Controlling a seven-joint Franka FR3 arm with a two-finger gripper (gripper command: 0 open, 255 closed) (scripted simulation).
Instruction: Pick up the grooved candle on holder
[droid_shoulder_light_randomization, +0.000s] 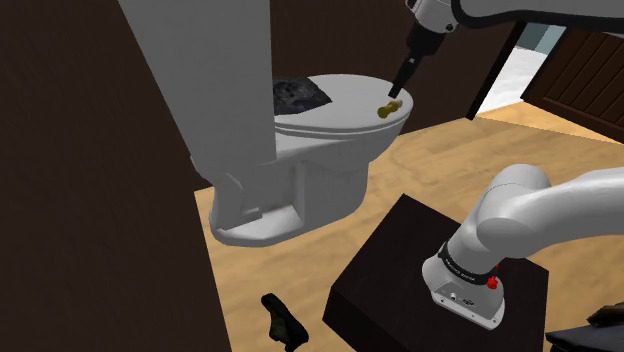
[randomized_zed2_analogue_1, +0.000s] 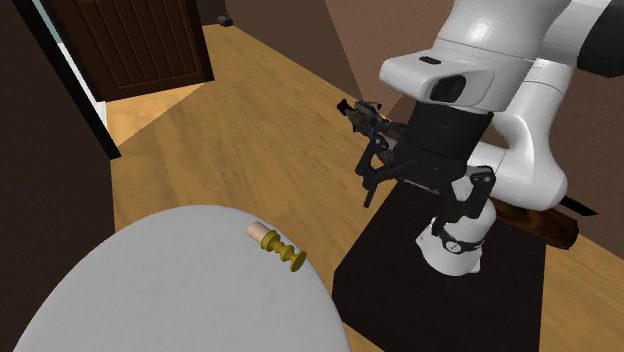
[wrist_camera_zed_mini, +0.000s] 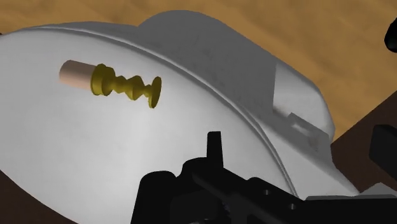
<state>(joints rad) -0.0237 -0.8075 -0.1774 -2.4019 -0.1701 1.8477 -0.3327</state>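
Shoulder view: the grooved candle (droid_shoulder_light_randomization: 388, 108), in its gold holder, lies toppled at the toilet lid's (droid_shoulder_light_randomization: 340, 95) three o'clock edge, with the gripper (droid_shoulder_light_randomization: 398, 92) at its one o'clock.

Second exterior view: the gripper (randomized_zed2_analogue_1: 415, 205) is spread and empty, at two o'clock from the candle (randomized_zed2_analogue_1: 277, 247).

Wrist view: the candle (wrist_camera_zed_mini: 121, 83) lies on the lid (wrist_camera_zed_mini: 95, 146), untouched.

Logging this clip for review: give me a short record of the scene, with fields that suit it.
target: candle, pale stub in a yellow grooved holder, lying on its side
support: closed toilet lid
hand: hand open, above the candle, not touching it
held: nothing
other: dark lump at the back of the lid; wooden floor
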